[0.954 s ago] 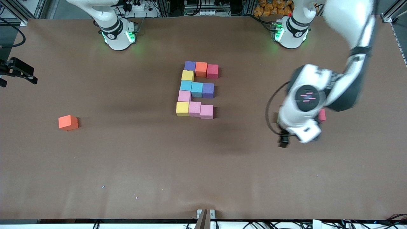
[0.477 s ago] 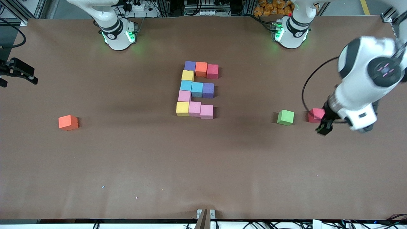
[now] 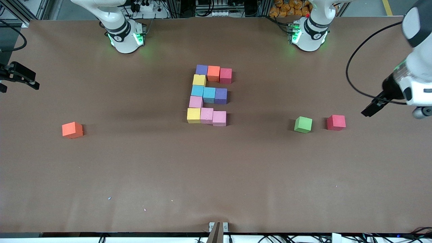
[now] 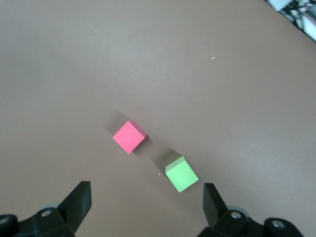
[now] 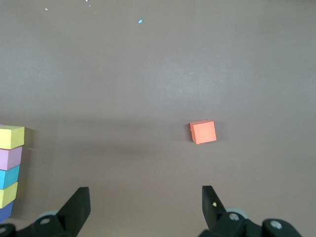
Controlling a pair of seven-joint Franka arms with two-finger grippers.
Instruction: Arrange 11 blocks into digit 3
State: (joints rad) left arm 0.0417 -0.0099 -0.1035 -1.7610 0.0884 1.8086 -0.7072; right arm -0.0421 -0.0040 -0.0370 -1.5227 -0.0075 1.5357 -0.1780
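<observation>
Brown table (image 3: 135, 168) holds the digit 3 (image 3: 209, 94); left gripper (image 4: 146, 197) and right gripper (image 5: 146, 197) fingers apart, empty

- No text, label, brand name, number or sign is showing legibly on any surface in these views.
- The markings on the arm bases (image 3: 125, 35) are appearing too small to read.
</observation>
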